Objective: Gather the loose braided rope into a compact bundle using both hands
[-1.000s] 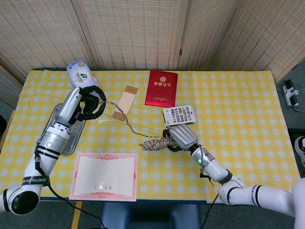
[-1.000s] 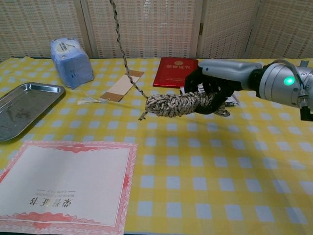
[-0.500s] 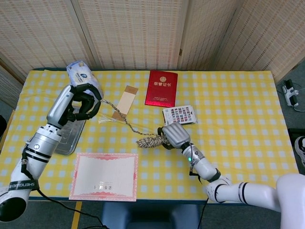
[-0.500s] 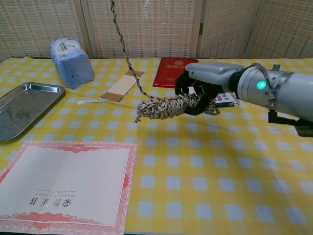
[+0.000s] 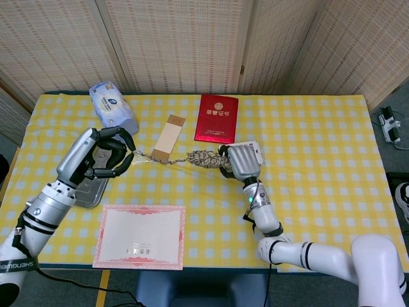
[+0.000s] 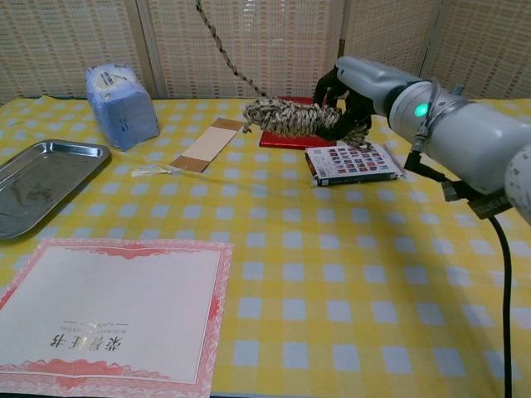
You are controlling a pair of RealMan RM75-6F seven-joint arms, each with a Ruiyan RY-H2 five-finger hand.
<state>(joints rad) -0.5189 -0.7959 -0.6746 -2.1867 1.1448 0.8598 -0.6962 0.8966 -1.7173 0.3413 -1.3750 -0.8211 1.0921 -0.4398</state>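
- Right hand (image 6: 344, 91) is raised above the table (image 6: 348, 274), its fingers wrapped around one end of the wound rope bundle (image 6: 286, 116); the forearm reaches in from the right edge of the chest view, a green light glowing near the wrist.
- In the head view this hand (image 5: 241, 163) shows its pale back to the camera, with the bundle (image 5: 203, 158) sticking out sideways toward the left arm.
- Relative to the red booklet (image 6: 290, 128), the bundle hangs in the air in front of it and partly covers it in the chest view; from above it sits just on the near side of the booklet (image 5: 216, 118).
- A single strand of rope (image 5: 163, 159) runs from the bundle's free end toward the left hand.
- Left hand (image 5: 102, 155) is held up well to the left of the booklet, over the metal tray (image 6: 37, 178), fingers curled inward with the strand leading into them; it appears to grip the rope's end, though the exact contact is hard to make out.
- Left of the booklet lie a tan card (image 5: 168, 135) and a blue tissue pack (image 5: 111, 107).
- Just right of the booklet and nearer the robot lies a patterned box (image 6: 348, 162).
- Far nearer the robot, to the booklet's left, lies a pink-bordered certificate (image 5: 140, 236).
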